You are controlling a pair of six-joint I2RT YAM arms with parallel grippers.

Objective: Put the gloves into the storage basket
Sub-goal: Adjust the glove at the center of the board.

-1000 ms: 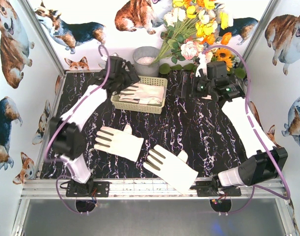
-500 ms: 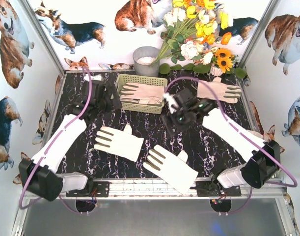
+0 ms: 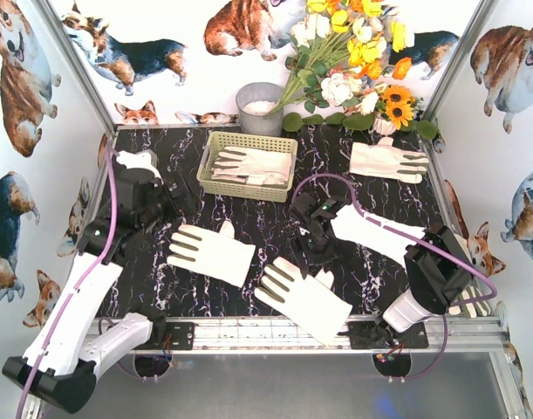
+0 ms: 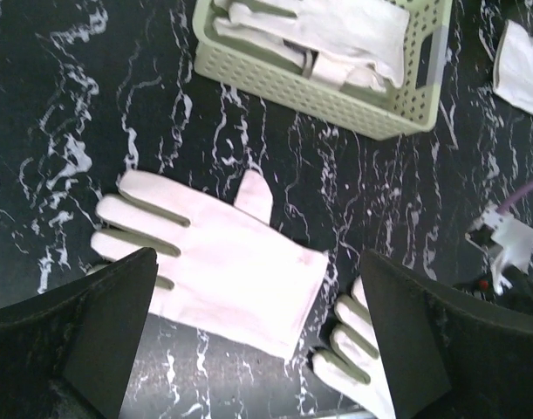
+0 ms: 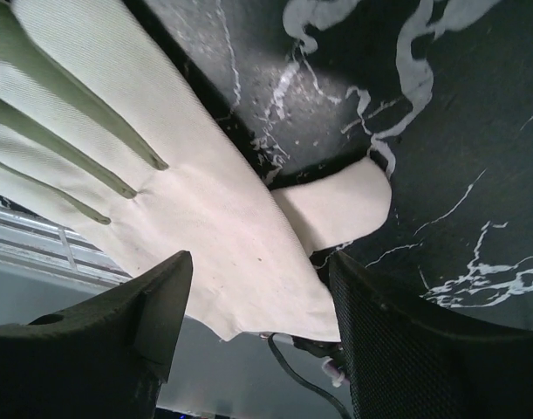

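Note:
The storage basket (image 3: 215, 183) stands at the back centre and holds gloves (image 3: 257, 163); both also show in the left wrist view, the basket (image 4: 371, 118) and the gloves in it (image 4: 345, 30). One glove (image 3: 212, 253) lies flat left of centre. Another glove (image 3: 305, 301) lies near the front edge. A third glove (image 3: 386, 161) lies at the back right. My left gripper (image 3: 168, 205) is open and empty, high above the left glove (image 4: 222, 262). My right gripper (image 3: 311, 240) is open, low over the front glove (image 5: 161, 175), with nothing between its fingers.
A round grey pot (image 3: 259, 106) and a bunch of flowers (image 3: 353, 52) stand behind the basket. The metal front rail (image 3: 275, 327) runs under the front glove's cuff. Walls with dog pictures close in both sides.
My left gripper has drawn back from the basket to the left side. My right gripper has come from the back right down to the front glove, uncovering the glove at the back right.

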